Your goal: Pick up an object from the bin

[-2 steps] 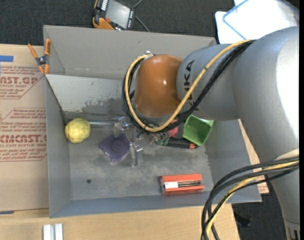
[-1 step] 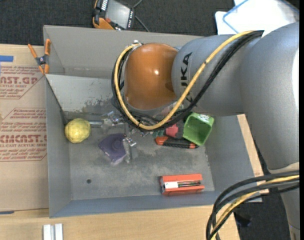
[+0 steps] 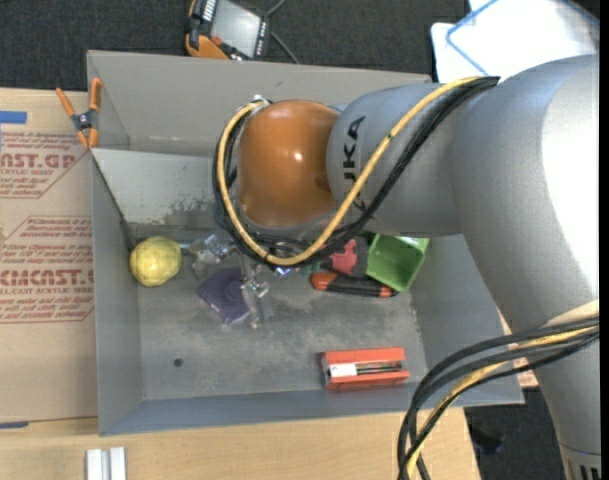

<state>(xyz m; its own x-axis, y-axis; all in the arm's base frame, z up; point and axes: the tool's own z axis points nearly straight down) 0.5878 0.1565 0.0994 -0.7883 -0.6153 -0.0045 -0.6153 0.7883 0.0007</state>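
The arm (image 3: 474, 158) reaches in from the right and bends down over the middle of the bin (image 3: 117, 318). Its round orange wrist cover (image 3: 284, 163), looped by a yellow and black cable (image 3: 227, 183), faces the camera. Below the cover the gripper (image 3: 252, 295) points down to the bin floor, a little left of centre. Its metal tip is at the right edge of a purple thing (image 3: 222, 294). Whether the pincer is wide or narrow I cannot tell, since the cover and the wrist hide most of it.

The purple thing is small, dark and soft-edged. It lies flat on the floor just below the wrist, and it is the thing nearest the gripper.

The bin is grey metal with sloping walls and a scuffed floor. A yellow ball (image 3: 155, 261) rests at the left, close to the left wall. Right of the gripper lies a black and red pen-like tool (image 3: 356, 287). A small red piece (image 3: 345, 257) sits just beyond it, and a green cup (image 3: 395, 260) lies tipped on its side under the arm. Near the front wall, to the right, a flat red stapler (image 3: 364, 367) lies well apart from the rest.
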